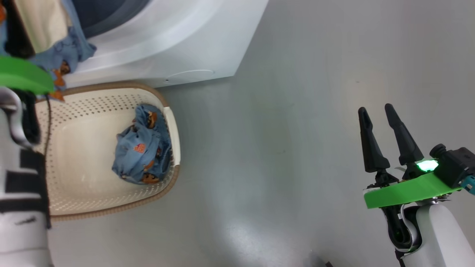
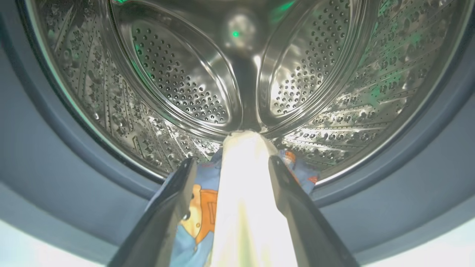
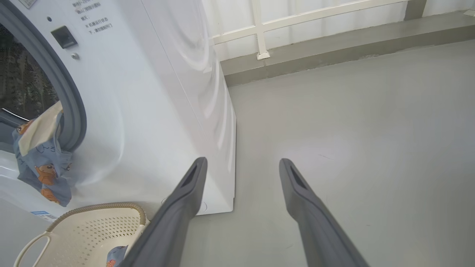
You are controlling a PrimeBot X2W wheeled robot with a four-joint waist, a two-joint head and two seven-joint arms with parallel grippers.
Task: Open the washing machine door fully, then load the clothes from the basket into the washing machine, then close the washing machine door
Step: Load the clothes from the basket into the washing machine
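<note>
My left gripper (image 2: 232, 161) is open at the mouth of the washing machine (image 1: 167, 40), pointing into the steel drum (image 2: 178, 74). One of the clothes (image 2: 241, 207), blue with a cream part, lies loose between its fingers. That garment (image 3: 41, 155) hangs over the grey gasket (image 3: 72, 107) and down the machine's front. Another blue garment (image 1: 143, 148) sits bunched in the cream basket (image 1: 81, 148) on the floor below the opening. My right gripper (image 1: 376, 110) is open and holds nothing, out over the floor to the right of the machine. The washing machine door is out of view.
Bare grey floor (image 1: 297, 148) stretches right of the machine and basket. In the right wrist view a low grey ledge (image 3: 334, 48) and a white railing (image 3: 259, 26) run behind the machine. My left forearm (image 1: 18, 185) stands beside the basket's left side.
</note>
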